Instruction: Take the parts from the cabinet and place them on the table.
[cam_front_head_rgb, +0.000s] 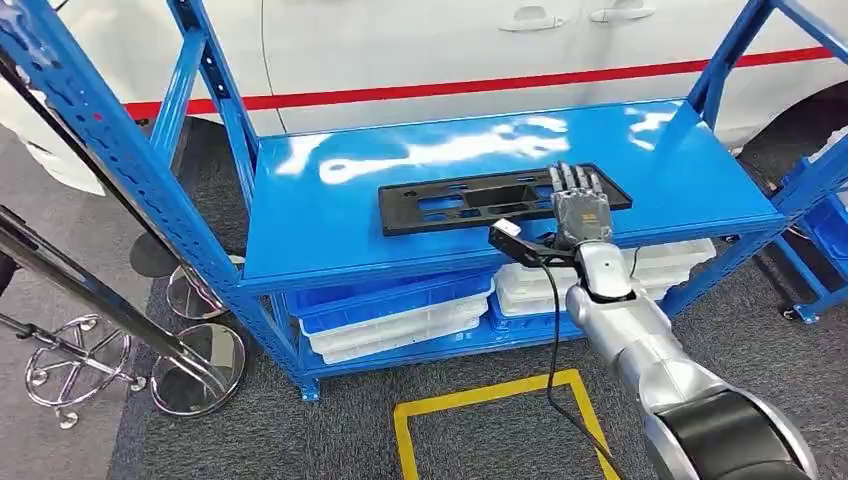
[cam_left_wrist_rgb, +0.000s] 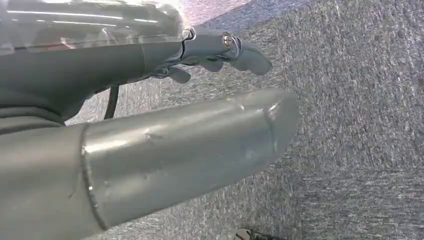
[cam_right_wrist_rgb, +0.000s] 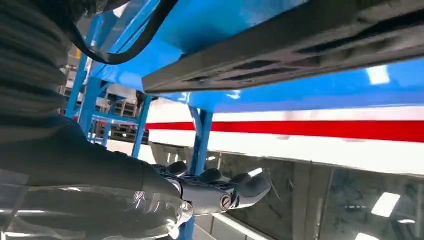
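Head view: the right hand (cam_front_head_rgb: 580, 205) reaches forward over the top shelf (cam_front_head_rgb: 330, 215) of a blue metal cabinet (cam_front_head_rgb: 150, 165), its fingers held open above the right end of a long black plastic part (cam_front_head_rgb: 470, 200). This part lies flat on the shelf, lengthwise along it, near the front edge. The hand is not gripping the part. White and blue trays (cam_front_head_rgb: 400, 315) are stacked on the lower shelf. A white vehicle with a red stripe (cam_front_head_rgb: 480, 85) stands behind the cabinet, and yellow tape (cam_front_head_rgb: 480, 395) marks the grey carpet in front of it.

Left wrist view: the left hand (cam_left_wrist_rgb: 220, 50) hangs above grey carpet (cam_left_wrist_rgb: 360, 100), fingers curled in slightly and holding nothing.

Right wrist view: the black part (cam_right_wrist_rgb: 300, 47) runs across the frame against the blue shelf, with the dark fingertips (cam_right_wrist_rgb: 250, 187) apart from it, set against the vehicle's side.
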